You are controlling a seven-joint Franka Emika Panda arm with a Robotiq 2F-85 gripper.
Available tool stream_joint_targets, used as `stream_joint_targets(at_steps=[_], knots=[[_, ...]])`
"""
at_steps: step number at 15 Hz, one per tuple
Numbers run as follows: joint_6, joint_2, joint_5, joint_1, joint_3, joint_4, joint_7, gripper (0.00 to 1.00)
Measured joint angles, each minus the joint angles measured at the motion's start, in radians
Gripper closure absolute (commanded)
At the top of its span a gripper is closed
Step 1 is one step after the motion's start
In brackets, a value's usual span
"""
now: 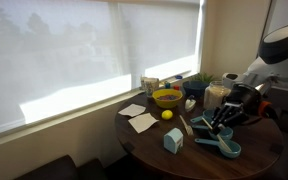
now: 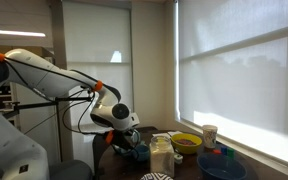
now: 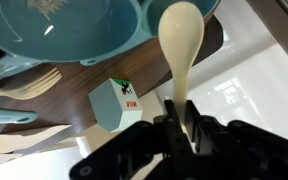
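The fingers (image 3: 199,130) are clenched tight on the thin handle of one cream spoon (image 3: 181,35). In the wrist view the spoon sticks straight out from them. Its round end is up in the air, over the edge of the teal bowls (image 3: 74,25).

One small milk carton (image 3: 114,102) stands upright on the round brown worktop (image 3: 74,75). The spoon handle is just beside the carton in the wrist view but does not touch it. At least two teal bowls sit close to the carton, one beside the other. In an exterior view, the bowls (image 1: 225,146) are on the side of the carton (image 1: 173,140) where the arm is, and the fingers (image 1: 222,118) hang right above them.

One yellow lemon (image 1: 167,114) lies near the carton, on its window side. One yellow bowl (image 1: 167,98) sits just past the lemon, farther from the carton. Two white paper sheets (image 1: 142,123) lie flat near the carton, toward the window. One cup (image 1: 150,85) and one jar (image 1: 216,93) stand well apart from the carton, at the far edge of the worktop.
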Motion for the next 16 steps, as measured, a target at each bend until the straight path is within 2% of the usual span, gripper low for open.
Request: stream_joint_targets(at_steps=[5,8,11,15,16], knots=[[0.001,-0.051,-0.001,-0.02,0.049,0.003,0.039,0.97],[0.003,-0.096,-0.036,-0.03,0.089,0.003,0.143,0.97],[0.003,-0.142,-0.145,-0.05,0.138,0.003,0.323,0.97],[-0.005,-0.205,-0.332,-0.053,0.164,0.006,0.566,0.97],[-0.019,-0.215,-0.392,-0.053,0.165,0.009,0.62,0.87]])
